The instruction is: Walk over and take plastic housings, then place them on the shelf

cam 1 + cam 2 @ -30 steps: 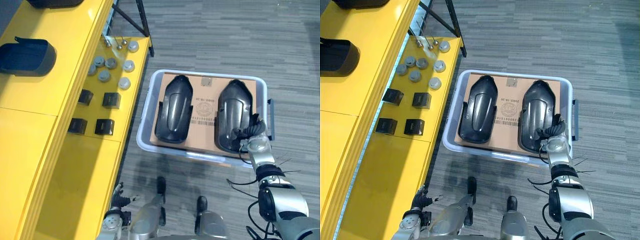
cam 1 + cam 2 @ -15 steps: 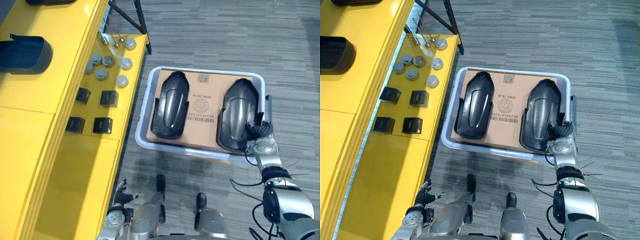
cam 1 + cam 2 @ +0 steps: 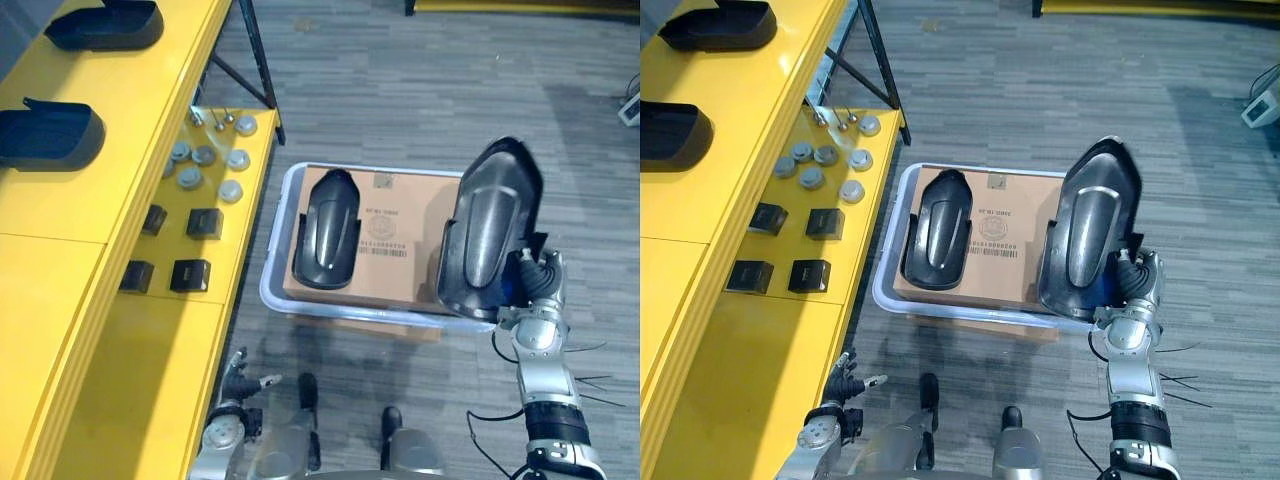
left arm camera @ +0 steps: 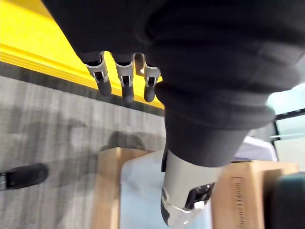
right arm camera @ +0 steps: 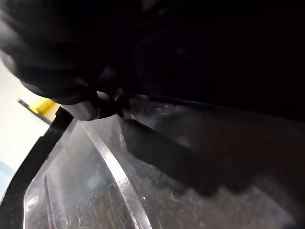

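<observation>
1. The pick-up step is in hand, I judge. The robot's right hand (image 3: 535,285) has its fingers curled round the right side edge of a large glossy black plastic housing (image 3: 490,225), a long rounded shell. It holds the shell over the right side of a pale plastic bin (image 3: 268,292).
2. The shell's long axis runs away from the robot. Its wide end is low at the hand, its rounded far end tips upward, and its hollow face is up.
3. A second matching black housing (image 3: 325,230) lies flat on a brown cardboard sheet (image 3: 400,280) in the bin.
4. The left hand (image 3: 232,388) hangs low beside the yellow metal shelf (image 3: 60,280), fingers relaxed and empty.
5. The next move calls for turning left to that shelf, where two dark housings (image 3: 50,130) sit on top. The one-edge grip could let the shell swing.
</observation>
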`<state>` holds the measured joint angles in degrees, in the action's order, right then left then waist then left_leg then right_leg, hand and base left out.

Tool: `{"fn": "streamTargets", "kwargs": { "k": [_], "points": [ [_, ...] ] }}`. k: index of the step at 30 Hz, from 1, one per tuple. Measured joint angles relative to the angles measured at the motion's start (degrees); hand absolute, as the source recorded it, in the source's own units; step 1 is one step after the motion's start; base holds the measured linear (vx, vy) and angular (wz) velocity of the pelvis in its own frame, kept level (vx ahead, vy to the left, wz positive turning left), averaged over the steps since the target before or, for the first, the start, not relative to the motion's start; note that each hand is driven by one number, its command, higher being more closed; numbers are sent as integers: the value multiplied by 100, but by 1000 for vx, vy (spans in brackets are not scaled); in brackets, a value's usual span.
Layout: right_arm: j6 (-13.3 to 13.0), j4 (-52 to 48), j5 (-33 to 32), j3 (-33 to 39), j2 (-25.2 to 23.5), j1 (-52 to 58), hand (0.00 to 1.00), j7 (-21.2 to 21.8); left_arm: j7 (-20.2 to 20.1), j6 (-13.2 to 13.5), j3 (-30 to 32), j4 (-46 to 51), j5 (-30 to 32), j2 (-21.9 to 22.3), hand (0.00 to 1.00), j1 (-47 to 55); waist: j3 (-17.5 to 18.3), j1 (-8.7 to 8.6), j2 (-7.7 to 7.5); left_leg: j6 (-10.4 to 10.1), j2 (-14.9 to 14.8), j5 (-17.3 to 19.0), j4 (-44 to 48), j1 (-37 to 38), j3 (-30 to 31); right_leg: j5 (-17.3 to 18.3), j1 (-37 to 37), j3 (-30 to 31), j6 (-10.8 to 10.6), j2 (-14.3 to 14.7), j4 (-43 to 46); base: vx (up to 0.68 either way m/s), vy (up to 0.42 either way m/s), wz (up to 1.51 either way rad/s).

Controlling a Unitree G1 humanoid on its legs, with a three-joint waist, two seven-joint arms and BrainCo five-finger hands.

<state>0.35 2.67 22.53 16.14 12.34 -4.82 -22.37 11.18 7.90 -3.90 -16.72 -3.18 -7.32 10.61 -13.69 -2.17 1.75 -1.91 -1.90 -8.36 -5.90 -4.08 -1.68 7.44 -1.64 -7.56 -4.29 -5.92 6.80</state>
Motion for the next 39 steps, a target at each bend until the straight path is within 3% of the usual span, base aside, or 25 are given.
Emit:
{"fn": "streamTargets", "kwargs": {
  "k": [6,10,13,19,25,35,36,39],
  "points": [
    [-5,-707,57,-108,-336,214,100,-54,40,123,-138,1528,-85,166,0,47,250,-13,6,3,0,-3,34,4,-3,-10,-2,2,3,35,1,-7,-1,0],
    [-35,-1059,62,-519,-403,278,100,-62,155,193,-714,2316,-34,161,0,-200,412,-21,18,4,-3,-6,37,40,-12,-10,-28,9,4,37,1,0,0,0],
    [-195,-1106,61,-858,-477,283,100,10,173,260,-1200,2442,226,162,0,-488,481,-30,35,4,-8,-6,35,99,-12,-10,-63,11,4,44,-1,-22,-3,0],
    [-241,-1183,55,-1448,-554,288,100,136,262,262,-1848,2465,393,194,0,-826,556,-34,49,4,-17,-5,27,194,-107,-44,-95,126,29,80,6,-38,4,-8],
    [-412,-1511,45,-1847,-571,307,100,170,285,258,-2185,2451,582,194,0,-1070,612,-37,39,4,-31,-5,0,194,-184,-89,-52,216,20,92,-4,-35,3,-8],
    [-440,-1510,-7,-2351,-498,306,100,373,379,226,-2559,2045,788,164,0,-1245,906,-38,24,13,-53,-13,-1,191,-264,-124,-6,297,27,109,-7,0,-1,-4],
    [-440,-1510,-12,-2372,-504,307,100,369,405,225,-2571,2028,788,142,100,-1262,907,-38,24,15,-60,-15,-1,193,-274,-135,-5,305,31,115,-11,-35,-5,-5],
    [-440,-1509,-18,-2419,-486,306,100,369,449,179,-2575,1842,786,134,100,-1394,912,-28,17,21,-95,-20,-2,194,-289,-197,-13,325,45,144,-96,-38,-4,-6]
  ]
}}
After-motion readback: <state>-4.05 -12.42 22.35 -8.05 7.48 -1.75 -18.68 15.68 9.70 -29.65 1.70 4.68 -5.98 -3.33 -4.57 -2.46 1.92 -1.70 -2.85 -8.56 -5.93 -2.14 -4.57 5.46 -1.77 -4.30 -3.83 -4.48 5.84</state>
